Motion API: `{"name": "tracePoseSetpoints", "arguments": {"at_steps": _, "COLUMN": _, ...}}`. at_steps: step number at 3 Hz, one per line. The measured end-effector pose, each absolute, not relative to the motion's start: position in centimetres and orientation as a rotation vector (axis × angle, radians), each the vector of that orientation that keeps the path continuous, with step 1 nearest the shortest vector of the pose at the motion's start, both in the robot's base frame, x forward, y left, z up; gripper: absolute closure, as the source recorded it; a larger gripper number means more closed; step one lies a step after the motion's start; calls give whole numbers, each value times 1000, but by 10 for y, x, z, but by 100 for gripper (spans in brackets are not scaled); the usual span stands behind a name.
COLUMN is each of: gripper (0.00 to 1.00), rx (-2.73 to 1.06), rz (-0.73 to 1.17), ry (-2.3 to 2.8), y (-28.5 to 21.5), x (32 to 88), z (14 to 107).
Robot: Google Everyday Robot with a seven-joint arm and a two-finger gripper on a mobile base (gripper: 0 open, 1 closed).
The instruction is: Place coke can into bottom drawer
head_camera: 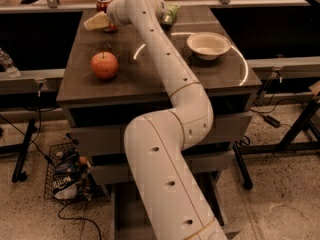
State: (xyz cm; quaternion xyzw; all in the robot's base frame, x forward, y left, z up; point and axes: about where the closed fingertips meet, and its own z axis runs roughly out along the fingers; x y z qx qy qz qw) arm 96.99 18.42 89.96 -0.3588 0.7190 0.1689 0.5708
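The coke can (103, 3), red with a silver top, stands upright at the back left corner of the cabinet top. My gripper (97, 20) is at the end of the white arm, right in front of the can and low over the top; it hides the can's middle part. The bottom drawer (116, 210) is pulled out at the foot of the cabinet. My arm hides most of it, and only a strip of its grey inside shows.
A red-orange apple (104, 65) sits at the front left of the cabinet top (150, 79). A white bowl (208, 45) is at the right and a green bag (171, 12) at the back. A wire basket of snack bags (65, 176) stands on the floor at left.
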Motion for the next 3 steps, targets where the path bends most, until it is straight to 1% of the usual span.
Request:
{"name": "tracePoseSetpoints", "arguments": {"at_steps": 1, "gripper": 0, "rx": -878, "rz": 384, "ry": 1655, "y": 204, "x": 967, "z": 904}}
{"name": "tracePoseSetpoints", "arguments": {"at_steps": 2, "gripper": 0, "rx": -874, "rz": 333, "ry": 1646, "y": 204, "x": 973, "z": 905}}
{"name": "tracePoseSetpoints", "arguments": {"at_steps": 3, "gripper": 15, "rx": -829, "rz": 267, "ry": 1656, "y": 183, "x": 985, "z": 909}}
